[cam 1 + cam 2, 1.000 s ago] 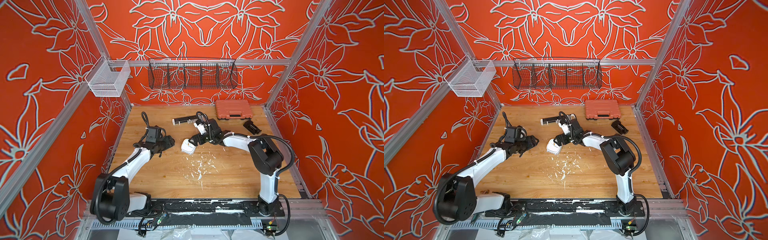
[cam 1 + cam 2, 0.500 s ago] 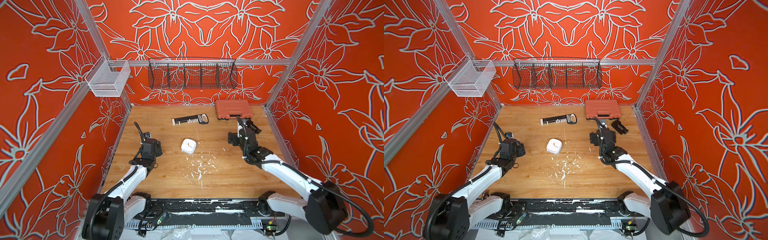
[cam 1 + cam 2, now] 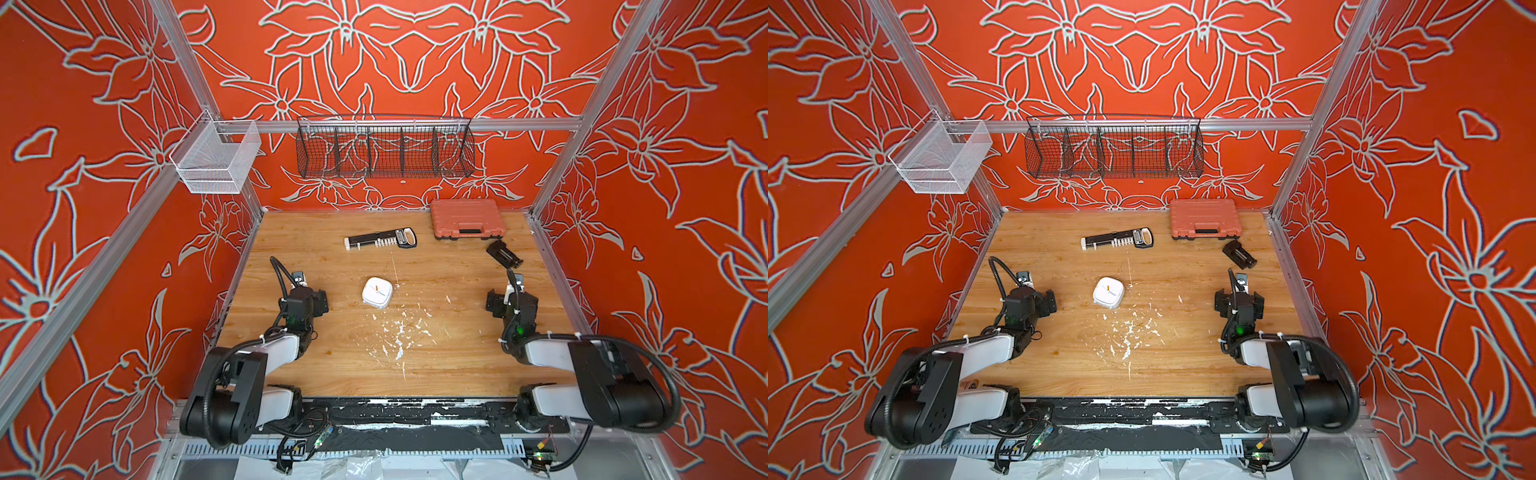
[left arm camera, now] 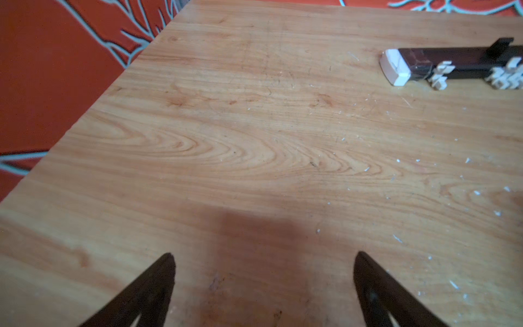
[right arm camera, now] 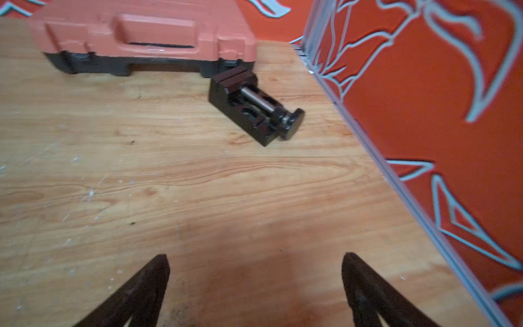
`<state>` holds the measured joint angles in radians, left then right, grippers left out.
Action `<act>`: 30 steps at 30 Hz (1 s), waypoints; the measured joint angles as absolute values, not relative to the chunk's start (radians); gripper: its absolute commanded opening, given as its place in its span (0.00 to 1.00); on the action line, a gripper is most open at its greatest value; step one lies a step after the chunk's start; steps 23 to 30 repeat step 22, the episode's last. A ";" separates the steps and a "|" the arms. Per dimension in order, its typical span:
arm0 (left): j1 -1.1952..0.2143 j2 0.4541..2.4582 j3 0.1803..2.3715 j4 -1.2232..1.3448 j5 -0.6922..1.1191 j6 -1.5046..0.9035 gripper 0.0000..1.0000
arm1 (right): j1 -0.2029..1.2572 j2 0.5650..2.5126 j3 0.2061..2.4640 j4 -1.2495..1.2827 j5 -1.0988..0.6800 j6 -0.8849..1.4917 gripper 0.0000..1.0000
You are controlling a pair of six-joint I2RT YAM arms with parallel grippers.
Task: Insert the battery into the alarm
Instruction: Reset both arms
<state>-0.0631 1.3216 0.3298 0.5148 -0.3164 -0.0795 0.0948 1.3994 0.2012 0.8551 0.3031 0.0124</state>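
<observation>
The alarm (image 3: 377, 292) (image 3: 1108, 292) lies alone in the middle of the wooden table (image 3: 436, 365), white face up with its orange hand showing. No battery shows in any view. My left gripper (image 3: 319, 300) (image 4: 263, 257) sits low over bare wood to the alarm's left, open, with nothing between its fingers. Well right of the alarm, my right gripper (image 3: 495, 300) (image 5: 254, 259) is also open and holds nothing. Neither wrist view shows the alarm.
At the back right stands an orange plastic case (image 3: 466, 218) (image 5: 141, 31), with a small black ribbed block (image 3: 503, 254) (image 5: 254, 109) in front of it. A long black-and-white tool (image 3: 380, 240) (image 4: 452, 66) lies at the back middle. White flecks (image 3: 399, 336) litter the wood near the alarm.
Both arms have pulled back from the alarm toward the near side and folded up. The alarm stays on the table, face up. The left jaws stand wider.
</observation>
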 measured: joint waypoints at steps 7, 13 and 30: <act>-0.050 1.332 0.375 0.517 -0.297 -0.078 0.97 | 0.091 1.423 0.303 0.843 0.273 0.010 0.98; -0.043 1.333 0.380 0.509 -0.281 -0.078 0.97 | 0.091 1.425 0.313 0.831 0.270 0.010 0.98; -0.006 1.339 0.395 0.499 -0.219 -0.078 0.97 | 0.089 1.425 0.313 0.815 0.269 0.010 0.98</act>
